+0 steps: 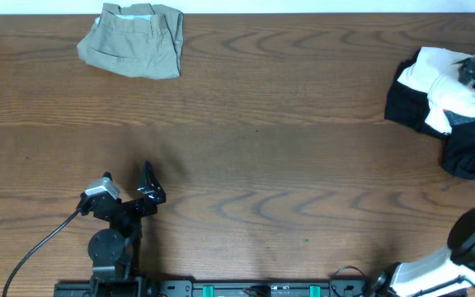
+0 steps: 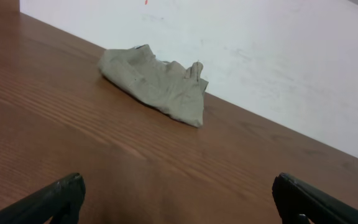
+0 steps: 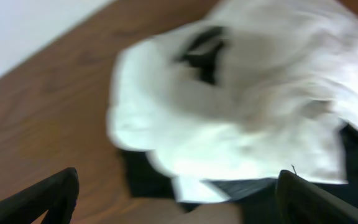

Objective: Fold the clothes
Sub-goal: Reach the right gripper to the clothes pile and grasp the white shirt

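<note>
The clothes lie in two places. A folded khaki piece point(image 1: 132, 40) rests at the table's far left edge, and the left wrist view shows the khaki piece point(image 2: 157, 84) well ahead of my open left gripper point(image 2: 179, 196). That left gripper point(image 1: 148, 186) is held up near the front left, with nothing between its fingers. A heap of white and black garments point(image 1: 448, 99) lies at the far right. In the blurred right wrist view the white top point(image 3: 241, 106) with a black mark lies on black fabric point(image 3: 148, 177), just beyond my open, empty right gripper point(image 3: 179, 193).
The brown wooden table point(image 1: 262, 140) stretches between the two lots of clothes. A white wall point(image 2: 260, 50) runs along the far edge. The right arm point(image 1: 472, 247) enters at the front right corner; the left arm's base and cable point(image 1: 39, 247) sit at the front left.
</note>
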Robot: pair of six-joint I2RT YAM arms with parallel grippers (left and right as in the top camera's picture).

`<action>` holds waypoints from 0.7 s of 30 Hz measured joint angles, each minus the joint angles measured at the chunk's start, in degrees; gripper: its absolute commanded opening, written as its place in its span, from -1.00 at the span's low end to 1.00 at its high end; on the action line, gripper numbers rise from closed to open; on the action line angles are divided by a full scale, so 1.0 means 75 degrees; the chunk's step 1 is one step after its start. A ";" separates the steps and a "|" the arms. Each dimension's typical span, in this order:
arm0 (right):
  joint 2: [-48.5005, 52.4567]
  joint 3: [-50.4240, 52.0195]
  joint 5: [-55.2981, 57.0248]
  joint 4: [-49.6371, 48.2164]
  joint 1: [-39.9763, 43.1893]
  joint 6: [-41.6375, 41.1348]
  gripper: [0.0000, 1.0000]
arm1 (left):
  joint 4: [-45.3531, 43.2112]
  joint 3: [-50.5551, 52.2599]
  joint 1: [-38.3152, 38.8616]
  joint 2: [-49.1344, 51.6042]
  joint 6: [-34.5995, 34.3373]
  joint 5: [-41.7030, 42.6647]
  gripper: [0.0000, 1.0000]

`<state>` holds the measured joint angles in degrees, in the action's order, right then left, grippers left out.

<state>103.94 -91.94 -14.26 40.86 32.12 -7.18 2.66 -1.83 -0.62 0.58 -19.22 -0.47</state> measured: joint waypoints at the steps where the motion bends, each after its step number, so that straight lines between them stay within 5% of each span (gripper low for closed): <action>1: 0.0189 0.0000 0.0175 -0.0093 0.0108 0.0006 0.98 | 0.0000 0.0000 0.0000 0.0000 0.0003 0.0000 0.96; 17: 0.1667 -0.0006 0.0956 -0.1265 0.0493 0.0484 0.87 | 0.0000 0.0000 0.0000 0.0000 0.0000 0.0000 0.96; 21: 0.1781 -0.0006 0.0702 -0.1437 0.0481 0.0650 0.52 | 0.0000 0.0000 0.0000 0.0000 0.0000 0.0000 0.96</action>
<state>117.30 -91.98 -8.99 30.09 35.73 -2.31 2.66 -1.83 -0.62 0.58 -19.22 -0.47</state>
